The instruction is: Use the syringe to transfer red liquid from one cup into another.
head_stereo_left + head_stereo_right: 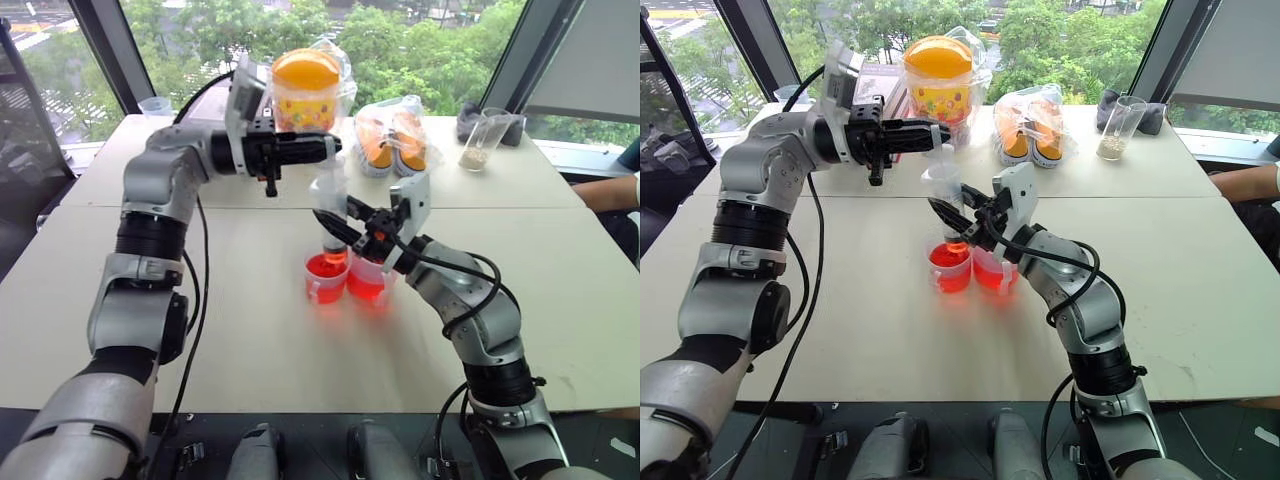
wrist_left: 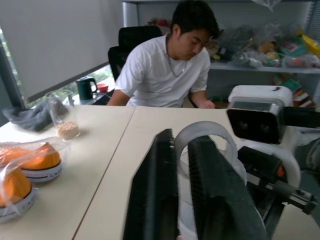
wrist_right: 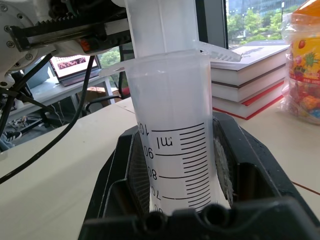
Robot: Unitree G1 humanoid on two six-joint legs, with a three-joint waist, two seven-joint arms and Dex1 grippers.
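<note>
Left eye view: syringe (image 1: 330, 205) held upright near the middle of the worktop, red tip dipped into the left of two touching cups (image 1: 326, 276), both holding red liquid (image 1: 365, 285). Right gripper (image 1: 340, 226) clamped tight around the clear barrel, forearm reaching up and inward from the near right edge, fingers angled a little upward. Left gripper (image 1: 325, 147) stretched level across from the left, fingers pinched closed on the ring at the top of the plunger (image 2: 205, 145), as seen in the left wrist view. Judged as the emptying step: tip seated in the receiving cup, plunger still gripped. Next move likely called for a straight downward push on the plunger with the barrel kept steady, then a lift of the tip over the same cup.
</note>
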